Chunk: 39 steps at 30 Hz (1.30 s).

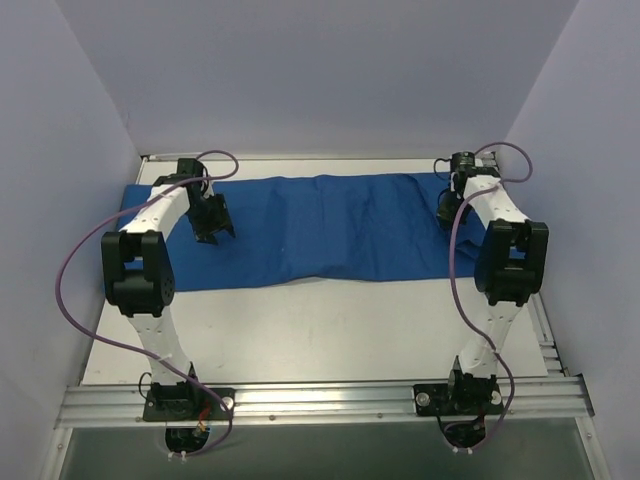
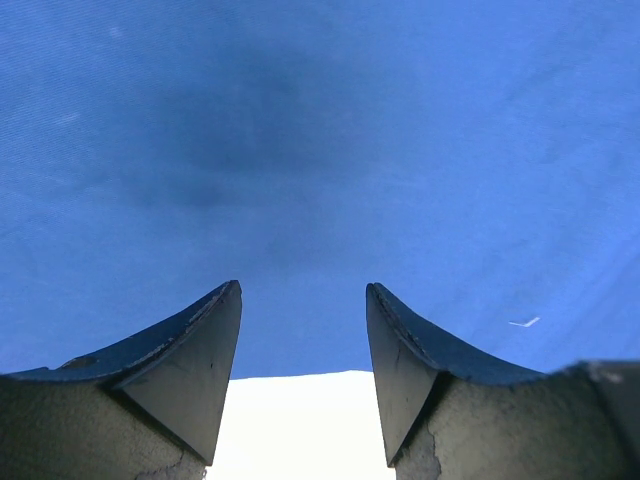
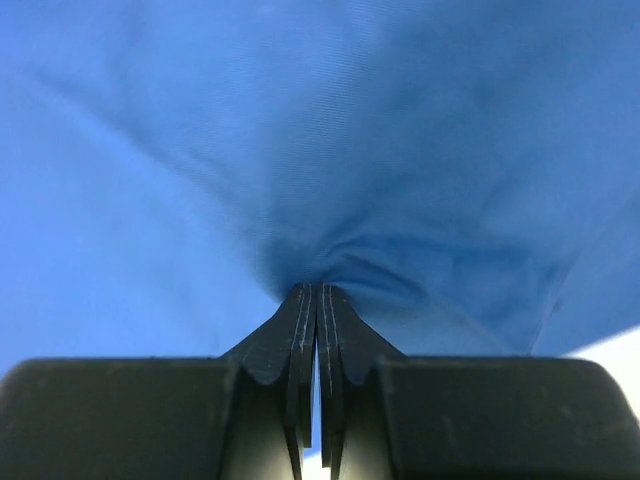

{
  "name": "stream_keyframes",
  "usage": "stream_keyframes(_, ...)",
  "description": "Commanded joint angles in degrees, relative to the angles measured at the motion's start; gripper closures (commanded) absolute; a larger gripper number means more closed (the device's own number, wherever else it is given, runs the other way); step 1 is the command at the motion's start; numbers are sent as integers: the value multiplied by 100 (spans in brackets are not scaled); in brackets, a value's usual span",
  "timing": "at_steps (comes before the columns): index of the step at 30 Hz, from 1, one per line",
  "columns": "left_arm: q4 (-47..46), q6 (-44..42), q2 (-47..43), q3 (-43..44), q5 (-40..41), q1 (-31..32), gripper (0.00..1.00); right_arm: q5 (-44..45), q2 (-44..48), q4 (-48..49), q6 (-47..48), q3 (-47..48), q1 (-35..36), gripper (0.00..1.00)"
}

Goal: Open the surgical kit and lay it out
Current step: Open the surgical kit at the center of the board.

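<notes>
OK, blue cloth [image 1: 330, 225] lies stretched across the far half of the counter [image 1: 320, 340]. Its long axis runs side to side, it's wrinkled thru the middle, and the near edge sags toward the arms. Nothing else shows on top of it.

R pincer [image 3: 316, 295] is clamped tight, jaws together w/ a fold of cloth bunched right at the tips, at the cloth's R end. L pincer [image 2: 303, 300] is about half spread w/ nothing between the fingers. It's over the cloth's L end, bare counter showing in the gap, cloth edge just behind the tips. Touching or hovering? Can't tell.

The relation that matters is that each arm sits at its own end of the long axis. R has a hold, L doesn't. For L the cloth is straight ahead and below, near edge closest. My read is that L needs to drop and nip that edge so both ends can be pulled flat. W/ one end held, a tug may just drag the sheet sideways.
</notes>
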<state>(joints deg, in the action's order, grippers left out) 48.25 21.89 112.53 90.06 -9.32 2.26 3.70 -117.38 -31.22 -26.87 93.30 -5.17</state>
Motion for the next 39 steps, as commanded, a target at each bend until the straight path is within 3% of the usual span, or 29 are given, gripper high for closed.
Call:
stream_keyframes(1,-26,-53,-144,-32,-87,-77,38,-273,1085,-411,-196,-460,157,100)
stream_keyframes(3,-44,-27,-126,-76,-122,-77,38,-178,1270,-411,-29,-444,95,100)
stream_keyframes(5,-35,-9,-91,-76,-157,-68,38,-281,1096,-402,156,-182,-53,80)
stream_keyframes(6,-17,-1,-82,-42,-166,-77,38,-309,982,-437,191,2,-98,61)
stream_keyframes(9,71,-27,-117,55,-131,-77,38,-388,577,-657,218,829,-107,45)
stream_keyframes(14,194,-80,-187,152,-79,-77,38,-424,408,-1139,-98,1077,-90,41)
stream_keyframes(22,159,-53,-205,135,-158,-77,38,-555,1270,-1017,-459,-714,-361,37)
stream_keyframes(25,158,-62,-196,82,-166,-77,38,-468,1481,-868,-284,-935,-528,32)
stream_keyframes(29,167,-71,-188,64,-210,-77,38,-397,1315,-807,-91,-927,-661,41)
stream_keyframes(39,317,-106,-240,170,-131,-77,38,-739,989,-280,252,-998,-652,47)
